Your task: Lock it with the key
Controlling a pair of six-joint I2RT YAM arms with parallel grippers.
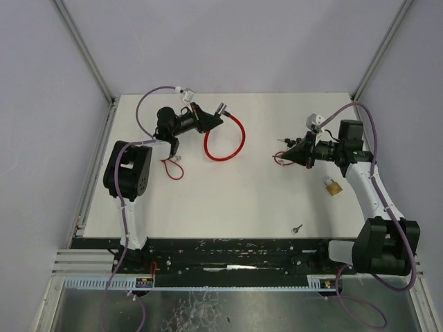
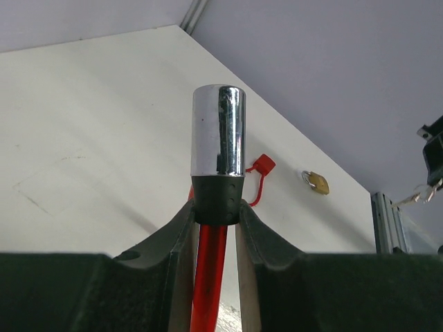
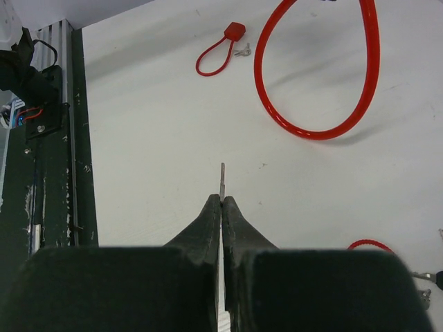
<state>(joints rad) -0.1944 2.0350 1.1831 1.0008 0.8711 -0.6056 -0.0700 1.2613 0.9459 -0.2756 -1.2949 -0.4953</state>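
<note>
The right hand (image 3: 222,202) pinches the key (image 3: 222,178) blade-forward, while the left hand (image 2: 218,214) grasps the lock barrel (image 2: 218,131) roughly level, seemingly presenting it for insertion.

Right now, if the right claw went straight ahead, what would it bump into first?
Probably nothing soon: only bare table. The right claw, pinching a thin key, aims just beside the big red cable; the small red loop lies farther along that line, though depth is unclear.
</note>
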